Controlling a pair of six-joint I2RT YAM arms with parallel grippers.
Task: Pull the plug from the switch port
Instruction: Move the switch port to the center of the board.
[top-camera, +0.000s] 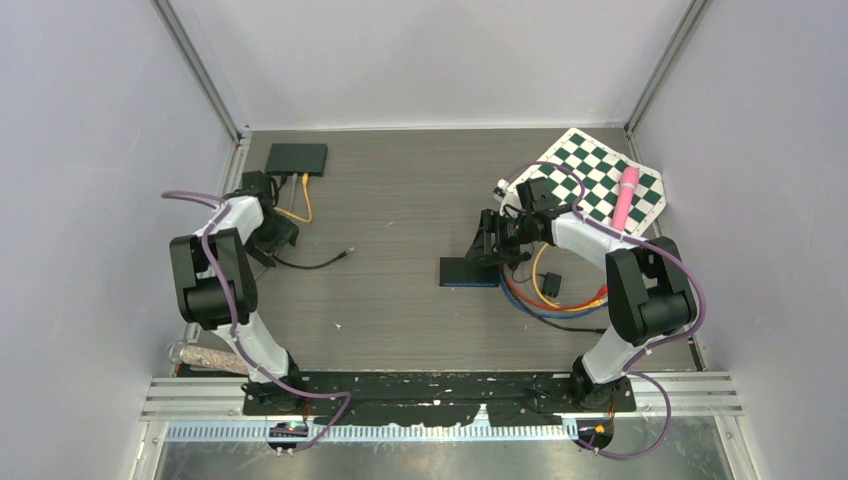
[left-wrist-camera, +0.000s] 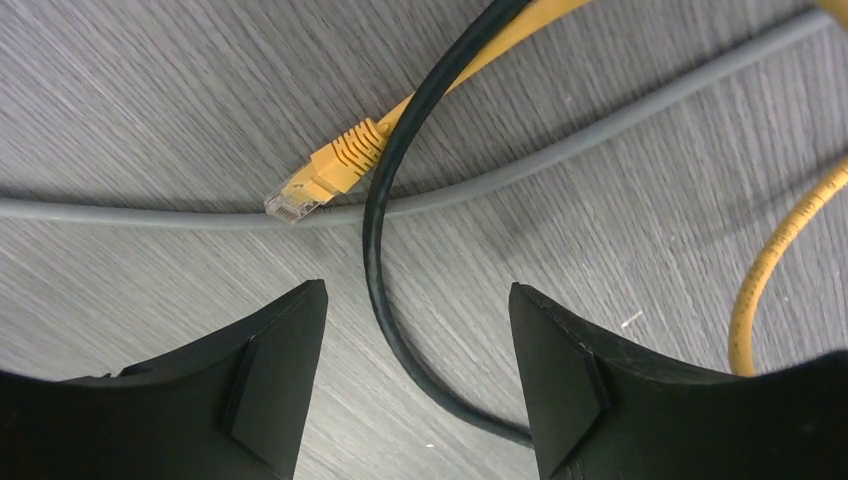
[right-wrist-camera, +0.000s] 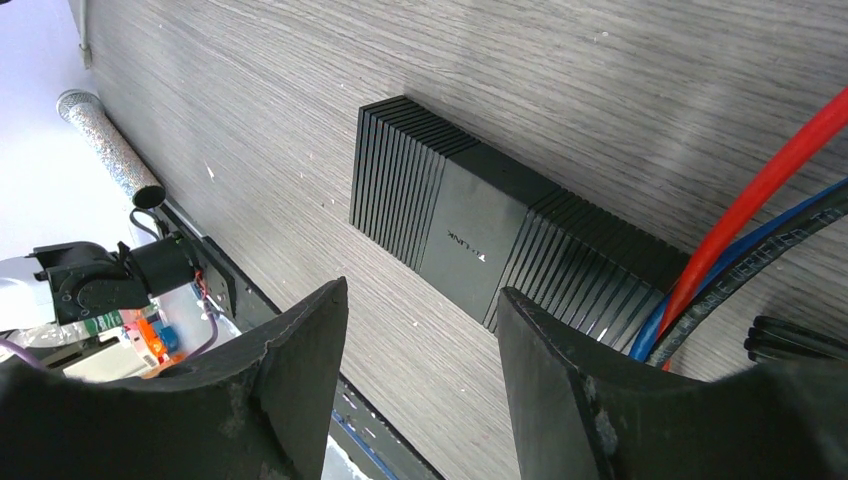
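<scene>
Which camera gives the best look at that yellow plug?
The left wrist view: the yellow plug lies loose on the table, close up, just beyond the open left gripper. The top view shows only a thin yellow cable; the right wrist view misses it entirely.

Checkered board (top-camera: 585, 172): I see it lying flat, at the far right.
Pink stick (top-camera: 626, 196): it lies on the board's right part.
Glitter tube (top-camera: 210, 358): near left edge.

Grey wood-grain table (top-camera: 400, 230): flat black switch box (top-camera: 296, 157) is noted back left, ribbed black switch box (right-wrist-camera: 480, 235) centre, green-and-white chequered board (top-camera: 585, 170) back right. Yellow cable plug (left-wrist-camera: 318, 180) is laid loose, tip against thin grey cable (left-wrist-camera: 600, 140).
</scene>
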